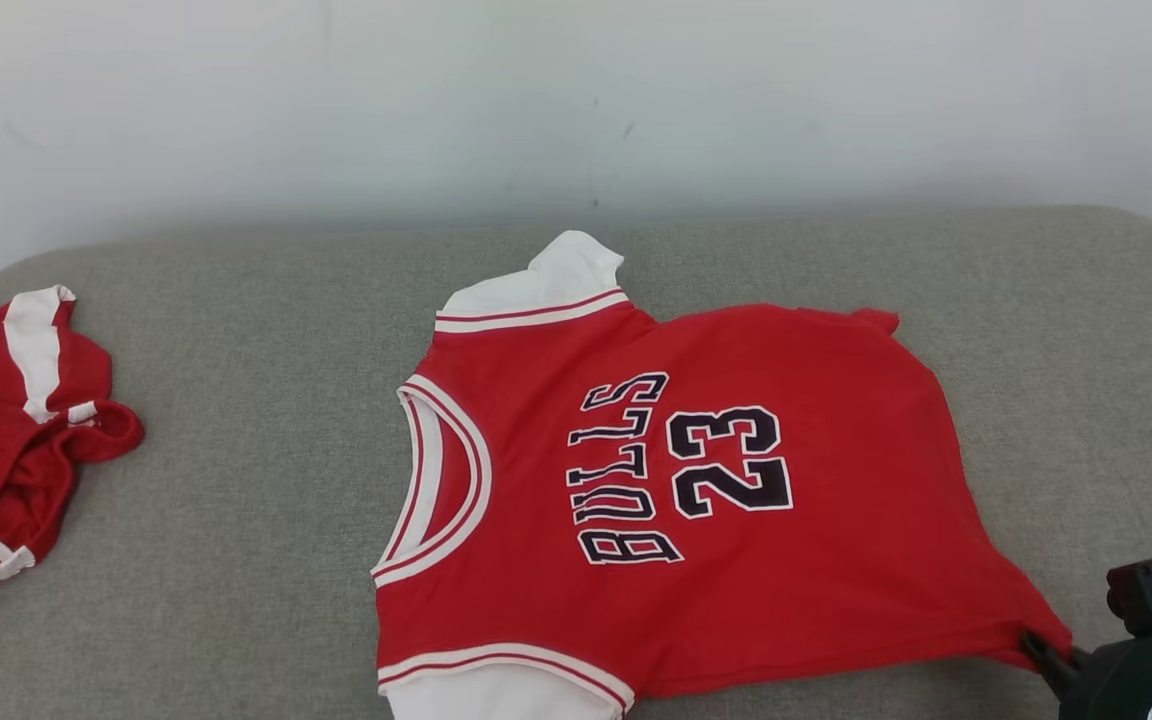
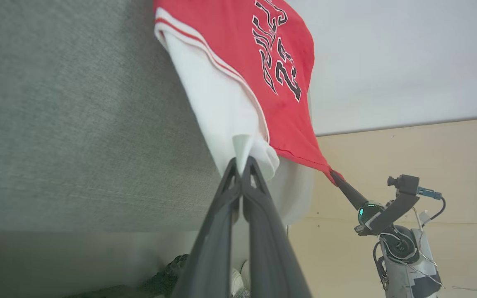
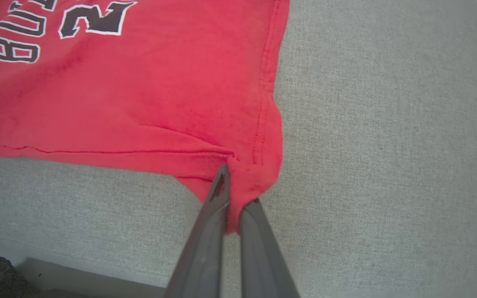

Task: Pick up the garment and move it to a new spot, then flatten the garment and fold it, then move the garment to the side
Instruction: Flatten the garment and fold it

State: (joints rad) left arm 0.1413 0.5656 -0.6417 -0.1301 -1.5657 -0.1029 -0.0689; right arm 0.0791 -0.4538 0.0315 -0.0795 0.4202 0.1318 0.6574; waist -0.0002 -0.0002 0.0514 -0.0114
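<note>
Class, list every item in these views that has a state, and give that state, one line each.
Red Bulls jersey: spread mostly flat, print up, unfolded.
Left end effector: shut on the jersey's white sleeve.
Right end effector: shut on the jersey's red hem corner.
Second red garment: crumpled, at the left of the grey cushion.

Red BULLS 23 jersey (image 1: 716,500), flat on couch
</note>
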